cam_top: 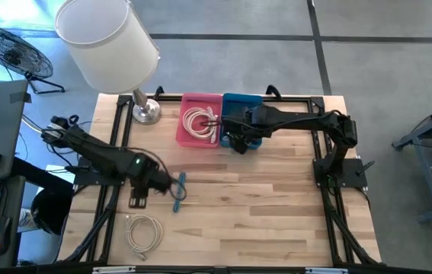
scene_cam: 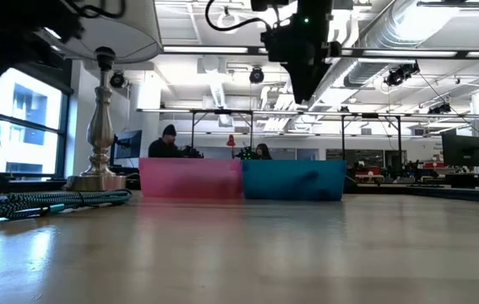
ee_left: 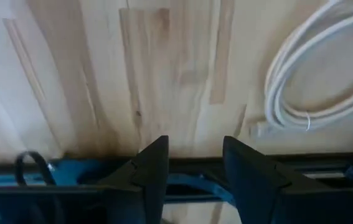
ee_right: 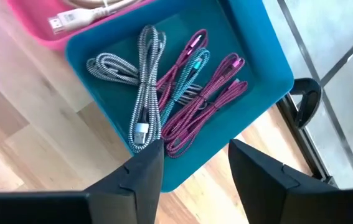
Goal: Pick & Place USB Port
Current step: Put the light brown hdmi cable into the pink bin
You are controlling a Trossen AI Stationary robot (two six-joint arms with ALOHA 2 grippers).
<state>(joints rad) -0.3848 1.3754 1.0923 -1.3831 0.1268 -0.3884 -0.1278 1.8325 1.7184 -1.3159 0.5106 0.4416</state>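
Note:
A teal braided USB cable (cam_top: 179, 190) lies flat on the wooden table, and also shows in the low view (scene_cam: 53, 201). My left gripper (cam_top: 158, 186) hangs just to its left, pointing down. It is open (ee_left: 195, 180) with nothing between its fingers. A white coiled cable (cam_top: 143, 232) lies nearer the front edge (ee_left: 313, 81). My right gripper (cam_top: 238, 141) stands open (ee_right: 195, 177) above the blue bin (ee_right: 263, 68), slanting down. Several braided cables, grey-white (ee_right: 142, 93) and magenta (ee_right: 204, 99), lie in that bin. The pink bin (cam_top: 189, 137) holds a white cable (cam_top: 198, 122).
A lamp with a white shade (cam_top: 109, 38) stands on its metal base (cam_top: 145, 113) at the far left, next to the pink bin. A black frame (cam_top: 334, 205) runs along the table's sides. Bare wood (cam_top: 261, 205) lies between the bins and the front edge.

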